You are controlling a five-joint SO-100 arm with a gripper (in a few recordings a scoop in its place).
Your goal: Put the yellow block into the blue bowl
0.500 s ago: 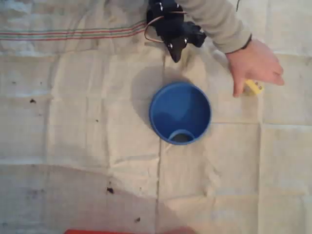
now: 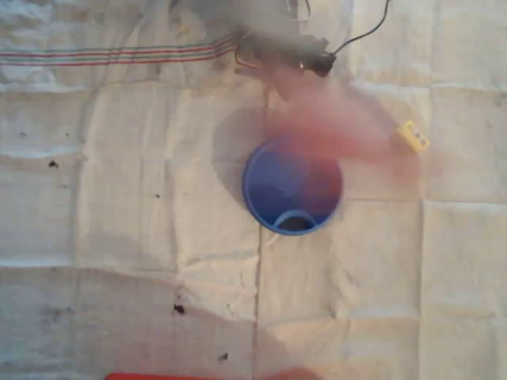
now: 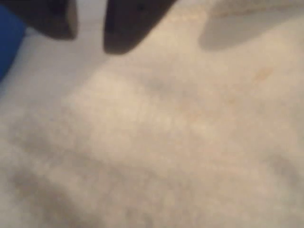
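Withdrawn now, a person's hand (image 2: 348, 131) blurs past the blue bowl (image 2: 292, 184); yellow block (image 2: 413, 136) lies right of it, unpicked. Gripper (image 3: 90, 42) fingers slightly apart; next, reach the block.

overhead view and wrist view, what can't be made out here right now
- Overhead view: a blurred pinkish smear, seemingly a person's arm, veils the robot arm and part of the blue bowl, so the jaws cannot be read there.
- Overhead view: the yellow block is too small to read its dark marks.
- Wrist view: the gripper is out of focus and cut off by the top edge; the bowl is a blue sliver at the left edge.
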